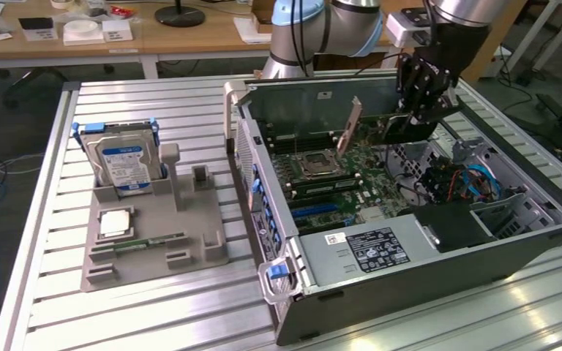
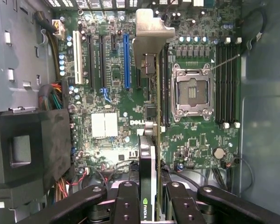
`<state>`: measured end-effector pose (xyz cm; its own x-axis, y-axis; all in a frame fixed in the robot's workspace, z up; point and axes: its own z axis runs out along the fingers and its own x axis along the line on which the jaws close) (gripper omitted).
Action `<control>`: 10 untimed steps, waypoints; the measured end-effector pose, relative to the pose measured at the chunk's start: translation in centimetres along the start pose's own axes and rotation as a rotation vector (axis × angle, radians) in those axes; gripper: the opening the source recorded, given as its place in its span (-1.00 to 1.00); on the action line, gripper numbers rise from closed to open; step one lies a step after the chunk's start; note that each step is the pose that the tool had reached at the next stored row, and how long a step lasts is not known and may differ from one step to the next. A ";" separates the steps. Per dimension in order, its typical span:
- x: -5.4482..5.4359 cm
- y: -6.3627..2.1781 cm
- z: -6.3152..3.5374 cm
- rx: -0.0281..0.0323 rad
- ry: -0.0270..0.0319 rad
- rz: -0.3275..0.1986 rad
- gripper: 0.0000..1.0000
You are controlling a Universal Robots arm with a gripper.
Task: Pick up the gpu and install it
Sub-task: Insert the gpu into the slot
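Observation:
My gripper (image 1: 416, 117) hangs over the open computer case (image 1: 408, 270), shut on the gpu (image 1: 377, 123). The card is black and held on edge above the motherboard (image 1: 354, 183), apart from it. Its pale metal bracket (image 1: 354, 117) points toward the case's rear wall. In the wrist view the gpu (image 2: 147, 154) appears edge-on between the gripper (image 2: 149, 200) fingers (image 2: 126, 203). Its bracket (image 2: 151, 35) lies over the board between the blue slot (image 2: 126, 60) and the processor socket (image 2: 191, 93).
A grey parts holder (image 1: 154, 259) stands on the slatted table at the exterior view's left, carrying a silver hard drive (image 1: 120, 164), a processor (image 1: 115, 223) and a green memory stick (image 1: 149, 241). Inside the case are a black drive cage (image 2: 28, 149) and bundled cables (image 1: 456, 183).

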<state>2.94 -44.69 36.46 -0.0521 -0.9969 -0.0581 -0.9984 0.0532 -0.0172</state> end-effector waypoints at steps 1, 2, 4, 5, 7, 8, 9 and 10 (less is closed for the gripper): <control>0.0 0.09 0.00 0.0000 0.0001 0.000 -0.47; 0.0 0.15 0.01 0.0000 0.0001 0.000 -0.47; 0.0 0.25 0.02 0.0000 0.0000 0.000 -0.47; 0.0 0.27 0.02 0.0000 0.0001 0.000 -0.47; 0.0 0.35 0.04 0.0000 0.0001 0.000 -0.47; 0.0 0.43 0.07 0.0000 0.0000 0.000 -0.47; 0.0 0.51 0.11 0.0000 0.0000 0.000 -0.47; 0.0 0.62 0.15 -0.0001 0.0002 0.000 -0.47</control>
<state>2.32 -44.69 36.30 -0.0522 -0.9970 -0.0579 -0.9984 0.0533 -0.0171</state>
